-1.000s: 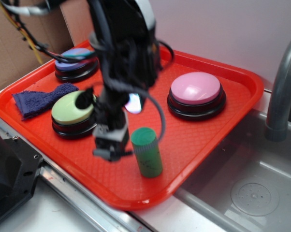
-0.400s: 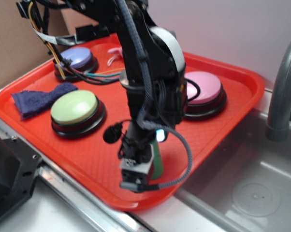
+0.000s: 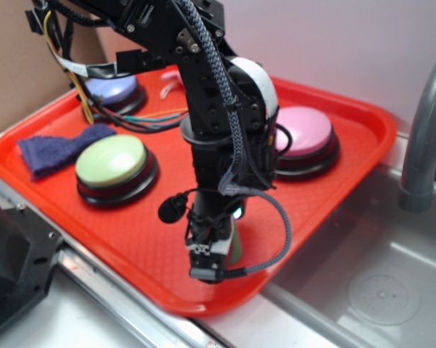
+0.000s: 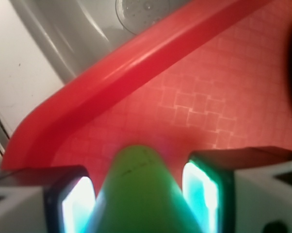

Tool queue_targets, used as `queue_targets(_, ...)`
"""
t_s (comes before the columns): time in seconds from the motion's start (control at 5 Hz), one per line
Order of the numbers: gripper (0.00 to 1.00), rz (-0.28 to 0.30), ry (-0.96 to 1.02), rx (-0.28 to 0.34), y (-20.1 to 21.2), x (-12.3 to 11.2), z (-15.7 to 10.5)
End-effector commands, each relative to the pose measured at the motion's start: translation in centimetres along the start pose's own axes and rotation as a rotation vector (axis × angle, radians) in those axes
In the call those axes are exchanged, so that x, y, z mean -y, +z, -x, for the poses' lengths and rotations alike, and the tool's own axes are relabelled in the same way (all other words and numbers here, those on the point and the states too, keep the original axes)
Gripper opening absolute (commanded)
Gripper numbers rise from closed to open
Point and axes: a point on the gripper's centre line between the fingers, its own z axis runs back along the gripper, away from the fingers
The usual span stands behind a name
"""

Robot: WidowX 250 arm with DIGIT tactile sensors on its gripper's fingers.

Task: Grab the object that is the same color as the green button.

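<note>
The cylinder stands near the front edge of the red tray, on the side toward the sink. In the exterior view the arm hides most of it; only a narrow green strip shows beside the gripper. That strip runs roughly vertical, so the long axis appears upright, though its exact tilt cannot be read. In the wrist view the cylinder fills the lower centre, its rounded end pointing away from the camera toward the tray's rim.

A thin dark line crosses the cylinder's upper end in the wrist view. It is too blurred to read as writing. No brand or label is legible anywhere.

The gripper points down at the tray. Its fingers sit one on each side of the cylinder, their inner faces glowing cyan-white. The pads lie close against the green sides with little or no gap. Whether they actually press on the cylinder cannot be told from these views.

The green button sits left of the arm, well apart from the cylinder. A pink button lies behind the arm, a purple button at the far left. A blue cloth lies beside the green button.
</note>
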Motion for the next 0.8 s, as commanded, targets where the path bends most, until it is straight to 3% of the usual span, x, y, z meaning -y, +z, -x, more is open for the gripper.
queue_targets(0.0, 0.00, -0.017, 0.237, -0.039, 7.0, -0.3, 3.6)
queue_targets(0.2, 0.00, 0.014, 0.485, -0.084, 11.1, -1.7, 7.1)
queue_targets(0.4, 0.00, -0.067, 0.743, -0.039, 15.9, -2.2, 10.2)
queue_targets(0.6, 0.00, -0.136, 0.909, 0.010, 18.5, -2.3, 11.2)
